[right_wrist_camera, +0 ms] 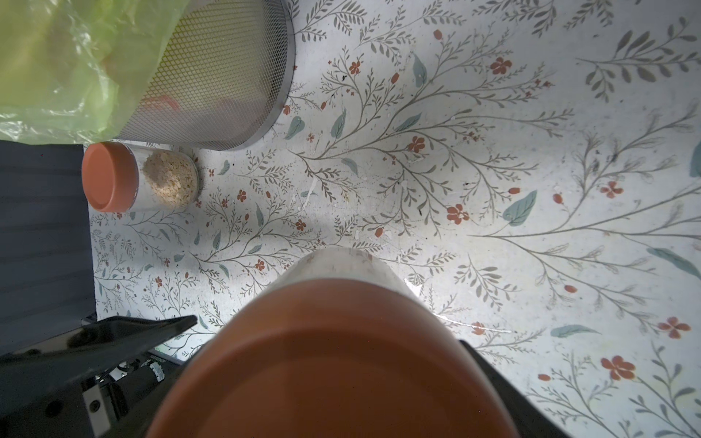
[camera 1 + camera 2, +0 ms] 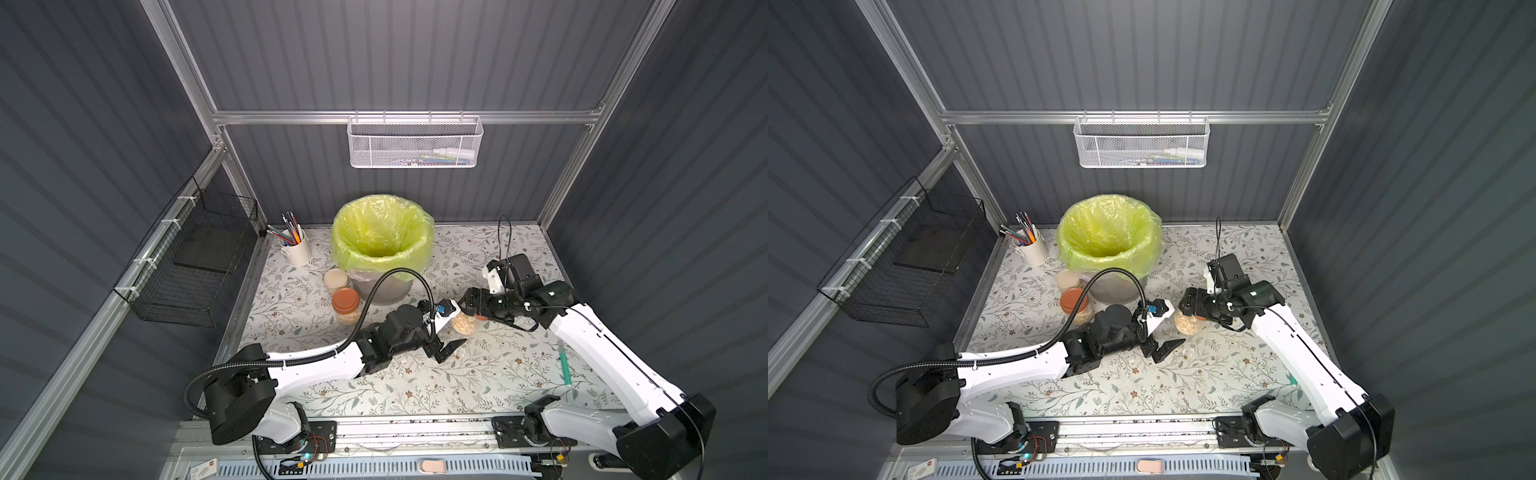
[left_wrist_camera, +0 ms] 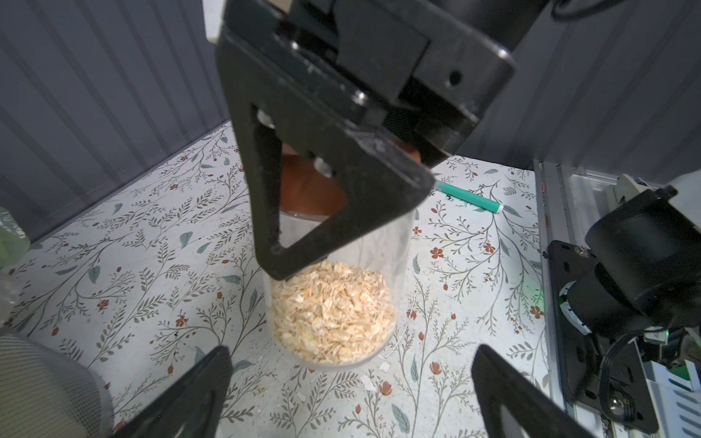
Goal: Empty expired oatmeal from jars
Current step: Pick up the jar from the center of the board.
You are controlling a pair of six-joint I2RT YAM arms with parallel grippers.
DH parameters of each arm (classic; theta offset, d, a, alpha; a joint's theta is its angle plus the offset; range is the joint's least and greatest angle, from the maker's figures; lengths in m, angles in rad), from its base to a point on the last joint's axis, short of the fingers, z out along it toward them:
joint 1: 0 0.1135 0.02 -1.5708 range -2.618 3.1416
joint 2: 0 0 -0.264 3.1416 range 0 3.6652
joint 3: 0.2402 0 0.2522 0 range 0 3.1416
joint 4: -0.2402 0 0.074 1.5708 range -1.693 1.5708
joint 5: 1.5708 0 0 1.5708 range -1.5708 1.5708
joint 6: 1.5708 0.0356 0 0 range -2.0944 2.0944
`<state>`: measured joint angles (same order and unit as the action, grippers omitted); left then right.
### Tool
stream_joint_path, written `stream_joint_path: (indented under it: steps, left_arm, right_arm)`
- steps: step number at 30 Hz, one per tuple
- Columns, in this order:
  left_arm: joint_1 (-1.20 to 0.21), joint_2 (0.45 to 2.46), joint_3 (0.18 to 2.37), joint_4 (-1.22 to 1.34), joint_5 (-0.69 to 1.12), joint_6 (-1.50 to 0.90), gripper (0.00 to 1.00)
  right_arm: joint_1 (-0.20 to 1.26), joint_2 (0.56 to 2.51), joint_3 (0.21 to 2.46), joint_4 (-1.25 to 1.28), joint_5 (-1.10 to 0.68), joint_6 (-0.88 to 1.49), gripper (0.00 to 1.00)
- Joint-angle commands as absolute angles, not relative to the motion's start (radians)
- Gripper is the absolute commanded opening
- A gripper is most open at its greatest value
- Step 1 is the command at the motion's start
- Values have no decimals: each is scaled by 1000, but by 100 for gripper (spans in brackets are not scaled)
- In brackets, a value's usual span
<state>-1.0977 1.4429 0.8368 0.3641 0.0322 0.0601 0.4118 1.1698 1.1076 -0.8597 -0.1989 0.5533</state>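
Step in hand: judged as unscrewing; the jar [image 2: 463,323] held tilted above the table in front of the bin [image 2: 397,291], toward the right arm's side.
Right gripper [image 2: 478,309]: clamped from above on the terracotta lid [image 1: 333,360].
Left gripper [image 2: 451,348]: spread wide, empty, raised before the jar, not touching the glass.
Next move: probably the left gripper advancing to brace the glass so the lid can turn; smooth glass might slip.
Left wrist only: oatmeal [image 3: 330,314] filling the jar's lower part, with stray flakes below it.
Right wrist and top views: second jar [image 1: 151,178] lidded, just beside the bin's mesh.
Top views only: cream-lidded jar [image 2: 336,279].
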Motion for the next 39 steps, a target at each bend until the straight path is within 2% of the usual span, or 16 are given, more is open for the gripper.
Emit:
stream_joint_path:
  steps: [1,25,39]
  left_arm:
    - [-1089,1463,848,410,84,63,100]
    - [-1040,1629,828,678,145,0,100]
    - [-1040,1654,822,696,159,24,100]
  right_arm:
    - [410,1143,1149,-850,-233,565,65]
    - [423,1163,1168,-834,-301,580,65]
    - [424,1156,1173,-836,-323,583,65]
